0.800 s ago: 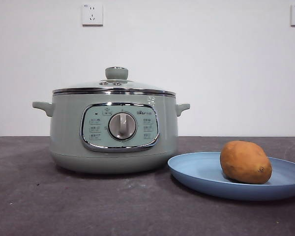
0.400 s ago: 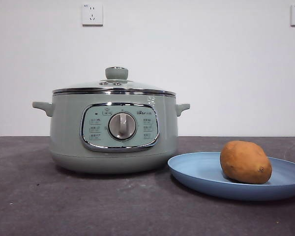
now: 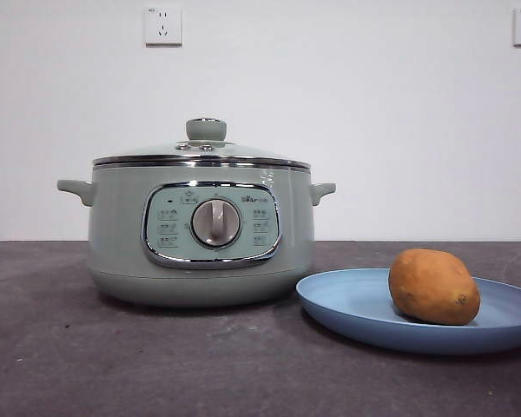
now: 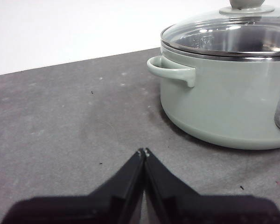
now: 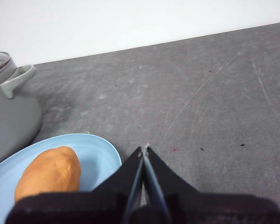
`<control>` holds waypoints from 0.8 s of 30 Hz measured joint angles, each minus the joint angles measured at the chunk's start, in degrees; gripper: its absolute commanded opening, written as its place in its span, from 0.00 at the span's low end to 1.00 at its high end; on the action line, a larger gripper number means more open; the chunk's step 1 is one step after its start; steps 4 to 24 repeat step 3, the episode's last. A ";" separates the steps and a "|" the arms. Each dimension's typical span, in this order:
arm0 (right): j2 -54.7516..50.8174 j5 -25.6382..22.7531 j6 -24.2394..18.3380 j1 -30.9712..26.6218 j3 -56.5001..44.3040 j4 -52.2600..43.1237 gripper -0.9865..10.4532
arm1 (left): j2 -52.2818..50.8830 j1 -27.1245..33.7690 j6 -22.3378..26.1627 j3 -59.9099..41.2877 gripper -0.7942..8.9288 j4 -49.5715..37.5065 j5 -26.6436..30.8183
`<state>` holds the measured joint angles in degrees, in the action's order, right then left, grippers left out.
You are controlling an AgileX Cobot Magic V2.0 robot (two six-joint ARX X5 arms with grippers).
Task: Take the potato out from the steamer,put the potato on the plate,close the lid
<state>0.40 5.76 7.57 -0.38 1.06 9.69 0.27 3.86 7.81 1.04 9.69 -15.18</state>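
Observation:
The sage-green steamer (image 3: pixel 200 230) stands left of centre with its glass lid (image 3: pixel 204 149) seated on its rim. The orange-brown potato (image 3: pixel 433 286) lies on the blue plate (image 3: pixel 347 300) to the steamer's right. My left gripper (image 4: pixel 143 152) is shut and empty, low over the table beside the steamer (image 4: pixel 228 88), clear of its handle. My right gripper (image 5: pixel 144 149) is shut and empty, beside the plate (image 5: pixel 95 149) and potato (image 5: pixel 49 172). Neither gripper shows in the front view.
The dark grey table (image 3: pixel 113 365) runs to a white wall with two power sockets (image 3: pixel 162 25). The steamer's side handles (image 3: pixel 76 188) stick out left and right.

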 measured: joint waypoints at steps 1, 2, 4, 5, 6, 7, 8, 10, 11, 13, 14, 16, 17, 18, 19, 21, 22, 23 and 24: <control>0.00 0.00 0.00 0.00 0.00 0.00 0.09 | 0.00 0.00 0.00 0.00 0.08 0.00 0.00; 0.00 0.00 0.00 0.00 0.00 0.00 0.09 | 0.00 0.00 0.00 0.00 0.08 0.00 0.00; 0.00 0.00 -0.02 0.00 0.00 0.00 0.09 | -0.02 0.00 0.02 0.00 0.08 0.00 0.00; 0.00 0.00 -0.02 0.00 0.00 0.00 0.09 | -0.02 0.00 0.02 0.00 0.08 0.00 0.00; 0.00 0.00 -0.02 0.00 0.00 0.00 0.09 | -0.02 0.00 0.02 0.00 0.08 0.00 0.00; 0.00 0.00 -0.02 0.00 0.00 0.00 0.09 | -0.02 0.00 0.02 0.00 0.08 0.00 0.00; 0.00 0.00 -0.02 0.00 0.00 0.00 0.09 | -0.02 0.00 0.02 0.00 0.08 0.00 0.00; 0.00 0.00 -0.02 0.00 0.00 0.00 0.09 | -0.02 0.00 0.02 0.00 0.08 0.00 0.00; 0.00 0.00 -0.02 0.00 0.00 0.00 0.09 | -0.02 0.00 0.02 0.00 0.08 0.00 0.00; 0.00 0.00 -0.02 0.00 0.00 0.00 0.09 | -0.02 0.00 0.02 0.00 0.08 0.00 0.00; 0.00 0.00 -0.02 0.00 0.00 0.00 0.09 | -0.02 0.00 0.02 0.00 0.08 0.00 0.00; 0.00 0.00 -0.02 0.00 0.00 0.00 0.09 | -0.02 0.00 0.02 0.00 0.08 0.00 0.00; 0.00 0.00 -0.02 0.00 0.00 0.00 0.09 | -0.02 0.00 0.02 0.00 0.08 0.00 0.00; 0.00 0.00 -0.02 0.00 0.00 0.00 0.09 | -0.02 0.00 0.02 0.00 0.08 0.00 0.00; 0.00 0.00 -0.02 0.00 0.00 0.00 0.09 | -0.02 0.00 0.02 0.00 0.08 0.00 0.00; 0.00 0.00 -0.02 0.00 0.00 0.00 0.09 | -0.02 0.00 0.02 0.00 0.08 0.00 0.00; 0.00 0.00 -0.02 0.00 0.00 0.00 0.09 | -0.02 0.00 0.02 0.00 0.08 0.00 0.00; 0.00 0.00 -0.02 0.00 0.00 0.00 0.09 | -0.02 0.00 0.02 0.00 0.08 0.00 0.00; 0.00 0.00 -0.02 0.00 0.00 0.00 0.09 | -0.02 0.00 0.02 0.00 0.08 0.00 0.00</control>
